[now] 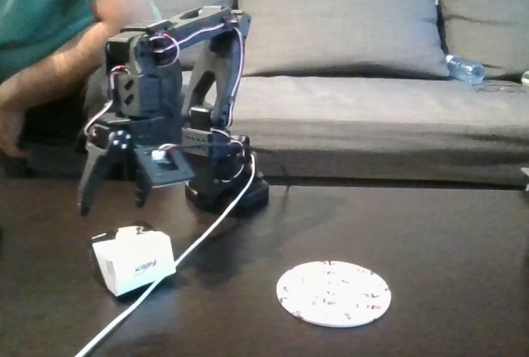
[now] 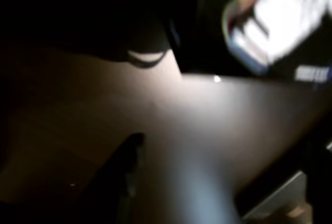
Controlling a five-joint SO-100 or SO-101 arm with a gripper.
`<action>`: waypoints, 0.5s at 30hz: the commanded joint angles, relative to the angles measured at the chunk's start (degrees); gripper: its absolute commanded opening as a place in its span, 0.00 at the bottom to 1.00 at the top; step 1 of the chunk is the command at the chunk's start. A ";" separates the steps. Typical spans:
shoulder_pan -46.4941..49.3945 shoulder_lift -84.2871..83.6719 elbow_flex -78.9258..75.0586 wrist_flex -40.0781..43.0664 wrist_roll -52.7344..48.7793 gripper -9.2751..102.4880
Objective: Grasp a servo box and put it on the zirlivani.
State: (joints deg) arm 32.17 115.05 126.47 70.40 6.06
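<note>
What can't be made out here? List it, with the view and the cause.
- Box lettering: fixed view, too small to read.
- Box's far side: fixed view, turned away from the camera.
- White cable's near end: fixed view, cut off by the bottom edge.
- Person's arm: fixed view, cut off by the top and left edges.
- Bright white shape: wrist view, blurred and overexposed; cannot tell what it is.

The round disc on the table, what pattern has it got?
White with small dark and reddish speckles; the disc shows best in the fixed view.
</note>
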 commanded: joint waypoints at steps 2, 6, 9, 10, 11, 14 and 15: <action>0.09 1.76 -2.11 -1.67 -0.97 0.46; 0.00 1.49 -1.67 -4.57 -1.14 0.46; -1.32 0.88 -1.58 -6.15 -1.14 0.46; -2.20 0.88 -1.05 -7.12 -1.14 0.46; -2.90 0.88 -0.44 -8.09 -0.97 0.46; -4.39 0.88 0.88 -9.14 -0.44 0.46; -4.48 0.88 1.41 -9.23 -0.44 0.46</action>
State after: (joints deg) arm 28.56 115.05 127.62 61.96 5.19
